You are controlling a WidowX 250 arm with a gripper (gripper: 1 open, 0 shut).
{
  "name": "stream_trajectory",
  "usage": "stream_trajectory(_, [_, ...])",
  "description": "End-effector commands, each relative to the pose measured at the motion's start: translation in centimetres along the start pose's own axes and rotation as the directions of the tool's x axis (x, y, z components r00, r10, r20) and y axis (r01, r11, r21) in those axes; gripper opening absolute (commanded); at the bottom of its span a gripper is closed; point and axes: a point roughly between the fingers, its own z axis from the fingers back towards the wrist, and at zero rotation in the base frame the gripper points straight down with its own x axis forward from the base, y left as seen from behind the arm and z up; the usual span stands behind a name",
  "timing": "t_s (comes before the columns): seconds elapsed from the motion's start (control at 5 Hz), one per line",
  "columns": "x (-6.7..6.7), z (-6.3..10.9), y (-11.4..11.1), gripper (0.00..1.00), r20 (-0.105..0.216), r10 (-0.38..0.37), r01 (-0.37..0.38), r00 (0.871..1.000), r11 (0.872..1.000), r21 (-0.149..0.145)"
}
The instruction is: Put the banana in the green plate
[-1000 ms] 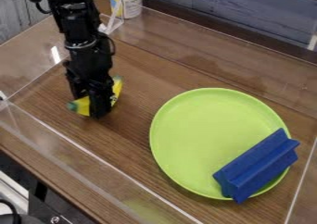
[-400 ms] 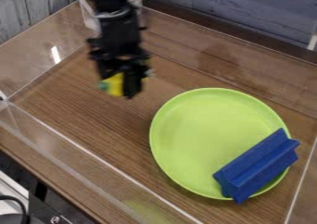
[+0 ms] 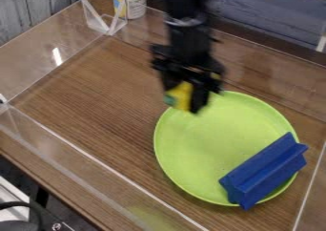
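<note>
Camera view: the black arm (image 3: pixel 185 15) comes down from the top of the picture, with the pincer (image 3: pixel 189 94) pointing straight down. The pincer is closed on the banana (image 3: pixel 185 94); the yellow fruit shows between the dark fingers (image 3: pixel 201 87), and its lower end looks a little green. The banana is in the air, not lying on anything. It hangs over the upper left edge of the plate (image 3: pixel 216 154), just where the rim meets the wood, so it seems partly above the plate and partly above the bench (image 3: pixel 90 92). The picture is somewhat blurred around the pincer, so the exact way the banana is turned I cannot tell.

The plate is green and round, and it lies flat on the bench in the lower right part of the view. On its lower right side rests a blue block (image 3: pixel 265 171), long and rectangular, placed at an angle; one end reaches over the rim toward the right. The block is well apart from the banana.

The bench is brown wood with a transparent wall (image 3: pixel 38 144) around its edge. At the top, behind the arm, stands a can with a white, yellow and red label, near the back corner.
</note>
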Motion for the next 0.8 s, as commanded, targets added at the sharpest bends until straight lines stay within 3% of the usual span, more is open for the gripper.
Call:
stream_trajectory(0.0, [0.9, -0.5, -3.2, 0.0, 0.035, -0.007, 0.006, 0.999, 1.0, 0.005])
stream_trajectory(0.2, [0.7, -2.0, -5.0, 0.0, 0.023, -0.021, 0.021, 1.0, 1.0, 0.009])
stream_trajectory(0.6, [-0.2, -2.4, -1.3, 0.0, 0.02, 0.003, -0.003, 1.0, 1.0, 0.021])
